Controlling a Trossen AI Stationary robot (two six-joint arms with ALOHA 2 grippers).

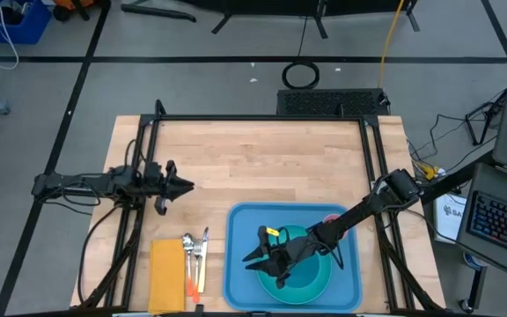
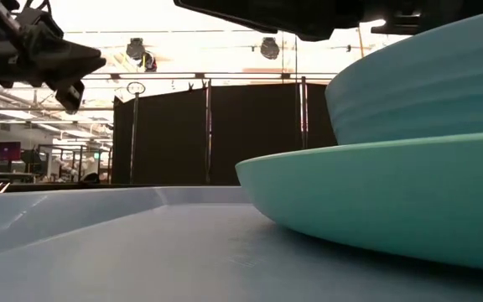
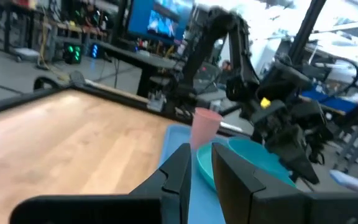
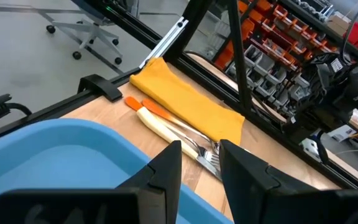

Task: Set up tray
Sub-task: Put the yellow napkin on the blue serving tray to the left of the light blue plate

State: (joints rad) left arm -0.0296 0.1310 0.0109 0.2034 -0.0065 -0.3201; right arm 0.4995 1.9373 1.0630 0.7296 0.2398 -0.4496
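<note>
Right gripper (image 1: 255,258), lower centre of the high view, hangs over the tray (image 1: 238,264); fingers narrowly parted, pinching nothing. Tray sits at the table's near edge holding plate (image 1: 319,280), bowl and pink cup (image 3: 205,126). Cutlery (image 4: 185,142) and yellow napkin (image 1: 166,275) lie left of it, probably next. Left gripper (image 1: 186,186) waits mid-left, fingers slightly apart, empty.

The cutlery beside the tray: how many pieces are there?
3 can be told apart: two orange-handled pieces and a cream-handled one, all lying together on the table between the yellow napkin and the tray. They overlap, so another may be hidden.
</note>
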